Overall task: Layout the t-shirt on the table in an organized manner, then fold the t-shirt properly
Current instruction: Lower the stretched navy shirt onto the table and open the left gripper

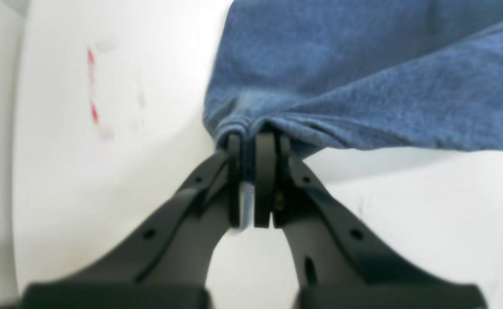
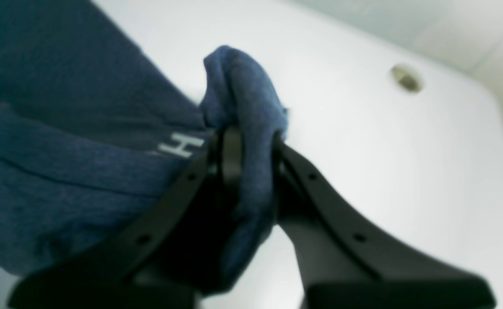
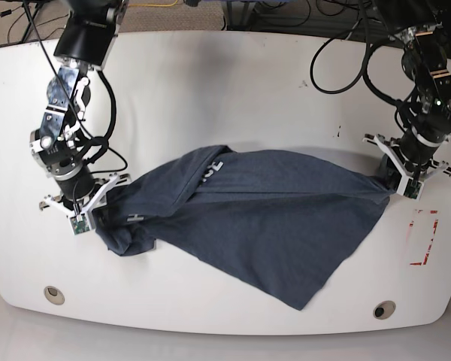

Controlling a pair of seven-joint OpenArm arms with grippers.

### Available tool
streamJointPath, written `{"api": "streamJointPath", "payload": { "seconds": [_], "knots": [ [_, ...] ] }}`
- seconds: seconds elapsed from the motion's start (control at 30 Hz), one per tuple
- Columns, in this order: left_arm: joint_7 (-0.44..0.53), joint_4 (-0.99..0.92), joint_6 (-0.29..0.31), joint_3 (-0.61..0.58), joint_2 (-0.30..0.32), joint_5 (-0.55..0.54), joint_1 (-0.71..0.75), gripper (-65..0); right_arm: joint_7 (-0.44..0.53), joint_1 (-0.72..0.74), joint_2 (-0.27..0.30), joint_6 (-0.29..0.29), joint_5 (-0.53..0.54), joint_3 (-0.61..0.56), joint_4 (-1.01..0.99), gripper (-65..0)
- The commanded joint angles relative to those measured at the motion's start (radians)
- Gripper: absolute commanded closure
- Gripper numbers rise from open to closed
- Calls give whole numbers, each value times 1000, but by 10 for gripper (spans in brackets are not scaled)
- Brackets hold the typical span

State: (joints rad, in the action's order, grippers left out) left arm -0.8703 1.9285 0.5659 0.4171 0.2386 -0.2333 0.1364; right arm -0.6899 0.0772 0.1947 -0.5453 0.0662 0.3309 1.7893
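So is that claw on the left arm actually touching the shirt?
Touching: the left wrist view shows the left end effector pinching the shirt's edge.

In the base view, the middle band of the table (image 3: 233, 90) is taken up by the t-shirt (image 3: 270, 218), which is stretched from centre left to centre right and hangs to a point at lower centre. Passage along that band is blocked at both ends: at centre left by the right gripper (image 3: 90, 201), clamped on a bunched fold, and at centre right by the left gripper (image 3: 395, 183), closed on a corner. Cables are looped over the upper right and beside the arm at upper left. Bare tabletop is left across the whole upper centre, and along the bottom edge, interrupted only by two grommet holes (image 3: 53, 294) and red marking (image 3: 425, 241).
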Motion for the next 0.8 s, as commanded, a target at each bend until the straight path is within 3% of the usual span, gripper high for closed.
{"api": "streamJointPath", "payload": {
  "seconds": [0.0,0.37,0.77],
  "knots": [
    [27,19,12,32,18,19,39,-1,35,-30,-16,14,5,32,53,-2],
    [43,19,130,164,21,24,199,-4,35,-221,-102,12,5,64,117,-2],
    [41,19,132,194,23,24,305,-10,35,-345,-172,17,5,64,157,-2]
  ]
}}
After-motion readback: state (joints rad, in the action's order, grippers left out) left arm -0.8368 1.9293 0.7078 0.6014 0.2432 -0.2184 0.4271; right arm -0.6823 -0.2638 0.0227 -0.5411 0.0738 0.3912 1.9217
